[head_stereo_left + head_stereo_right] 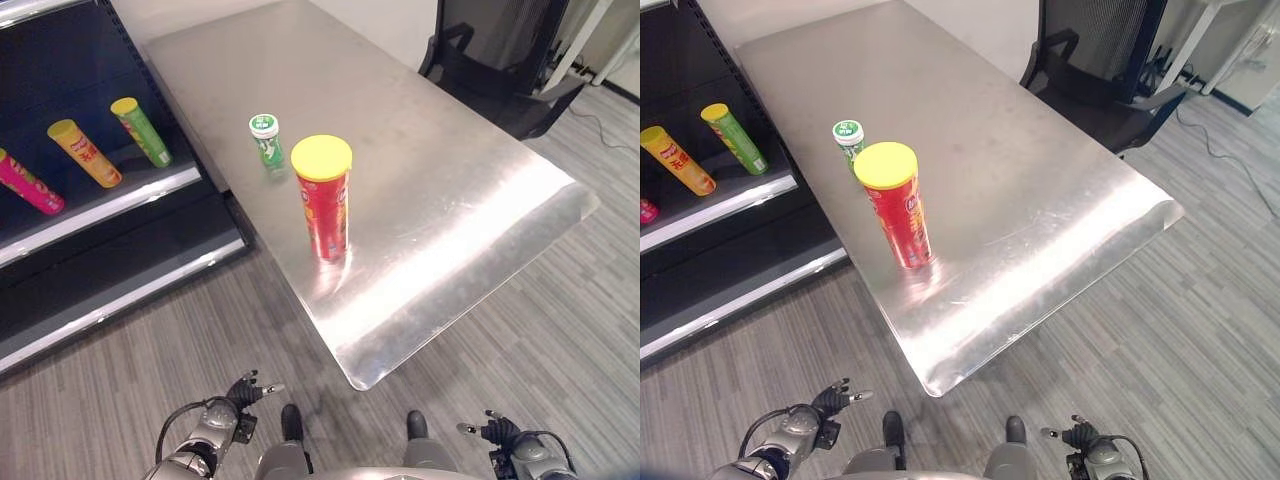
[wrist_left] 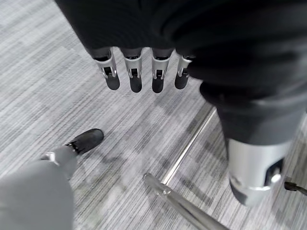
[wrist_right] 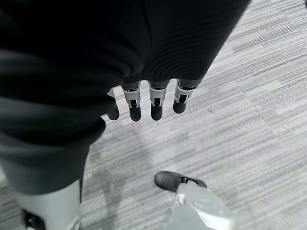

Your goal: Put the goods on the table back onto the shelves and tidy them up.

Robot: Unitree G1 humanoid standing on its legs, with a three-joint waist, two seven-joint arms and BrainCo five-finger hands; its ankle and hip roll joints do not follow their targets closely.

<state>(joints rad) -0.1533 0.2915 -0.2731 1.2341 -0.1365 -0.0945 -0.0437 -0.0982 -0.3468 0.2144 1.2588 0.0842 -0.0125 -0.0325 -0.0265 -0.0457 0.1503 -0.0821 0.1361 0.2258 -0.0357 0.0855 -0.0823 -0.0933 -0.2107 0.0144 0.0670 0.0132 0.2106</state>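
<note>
1. In the left eye view, a shiny metal bench [image 1: 450, 180] is seen. A tall red can [image 1: 324, 205] with a yellow lid is stood upright on the bench, near its left edge. A small green bottle [image 1: 266, 139] with a white cap is stood just behind the can, close to it but not touching. To the left of the bench, a dark shelf [image 1: 110, 200] is seen, and three cans are stood on it: a green can [image 1: 142, 131], an orange can [image 1: 86, 153] and a pink can [image 1: 30, 186]. A black chair [image 1: 500, 70] is placed past the far side of the bench. The left hand [image 1: 245, 392] and the right hand [image 1: 497, 430] are held low, over the grey floor [image 1: 560, 330], well apart from the bench.

2. In the right eye view, the same things are seen from a little to the side.

3. In the left wrist view, the fingers [image 2: 135, 76] of the left hand are seen straight and spread, and nothing is held.

4. In the right wrist view, the fingers [image 3: 156, 103] of the right hand are seen straight too, and nothing is held.
</note>
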